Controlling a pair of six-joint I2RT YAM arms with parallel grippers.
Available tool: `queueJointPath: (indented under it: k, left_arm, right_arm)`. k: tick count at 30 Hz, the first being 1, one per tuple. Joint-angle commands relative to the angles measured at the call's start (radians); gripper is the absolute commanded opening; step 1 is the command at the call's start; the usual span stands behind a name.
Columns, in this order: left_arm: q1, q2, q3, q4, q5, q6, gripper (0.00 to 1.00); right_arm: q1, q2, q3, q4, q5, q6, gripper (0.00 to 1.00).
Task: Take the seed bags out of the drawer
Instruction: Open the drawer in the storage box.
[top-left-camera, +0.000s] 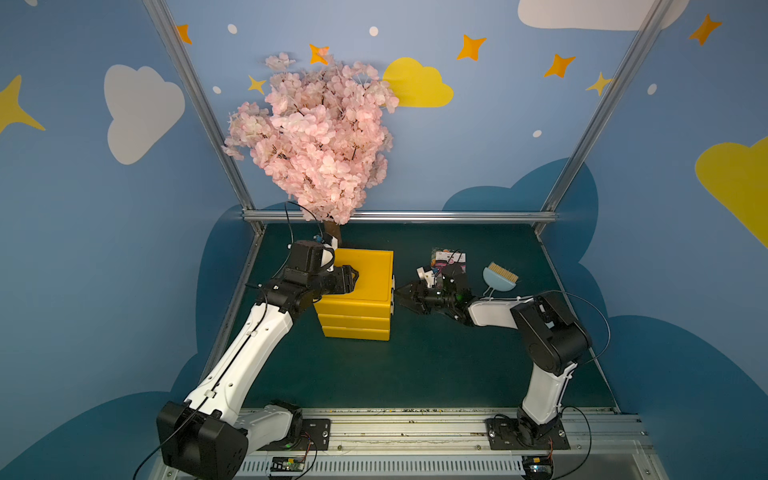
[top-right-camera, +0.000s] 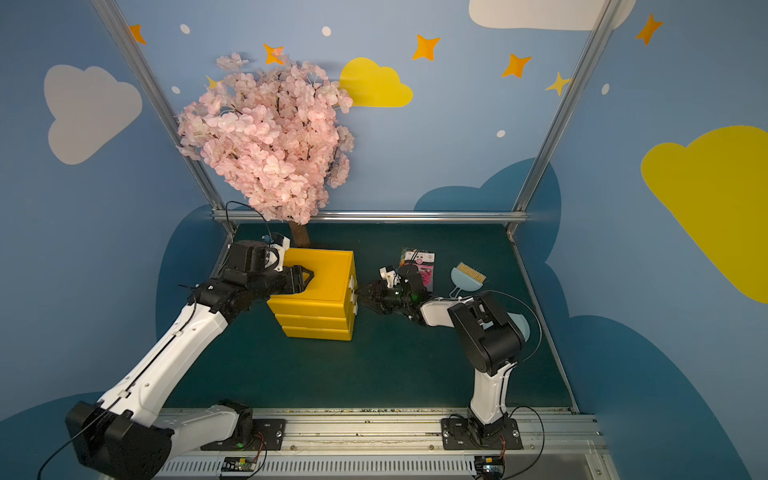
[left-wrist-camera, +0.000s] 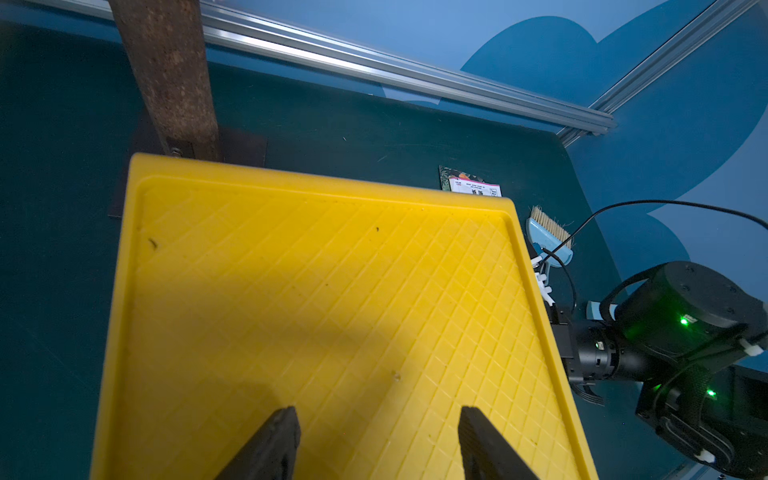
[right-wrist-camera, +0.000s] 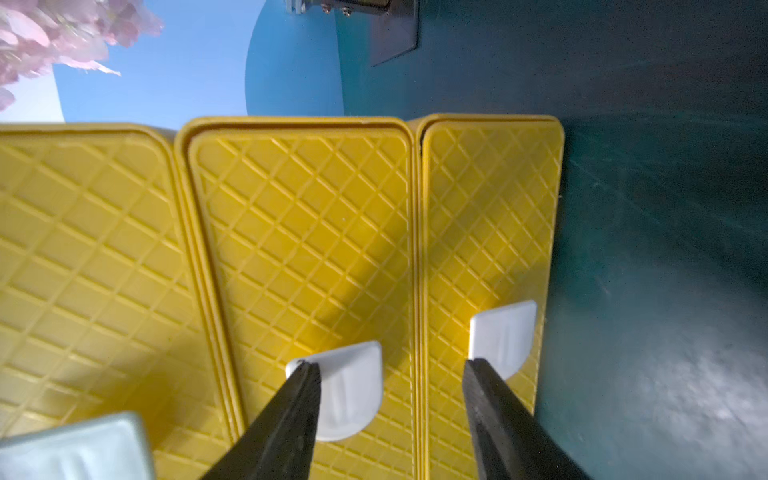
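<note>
Yellow drawer unit; right pincer parted at white handles.

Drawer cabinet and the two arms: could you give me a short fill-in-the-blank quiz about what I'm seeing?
1. The drawer cabinet is ___ in colour.
2. The left gripper is over the cabinet's ___.
3. The right gripper faces the drawer handles, which are ___.
4. The seed bag lies beside the brush on the ___.
Missing words: yellow; top; white; table.
</note>
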Motion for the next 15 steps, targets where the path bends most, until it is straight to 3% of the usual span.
queueJointPath:
  k: [1, 15]
  left_arm:
    - [-0.004, 0.039, -0.059, -0.204, -0.001, -0.020, 0.66]
    - [-0.005, 0.042, -0.058, -0.208, -0.003, -0.015, 0.67]
  right_arm:
    - [0.012, 0.004, -0.010, 0.167, -0.016, 0.070, 0.61]
    - [0.028, 0.050, -0.011, 0.277, -0.020, 0.151, 0.58]
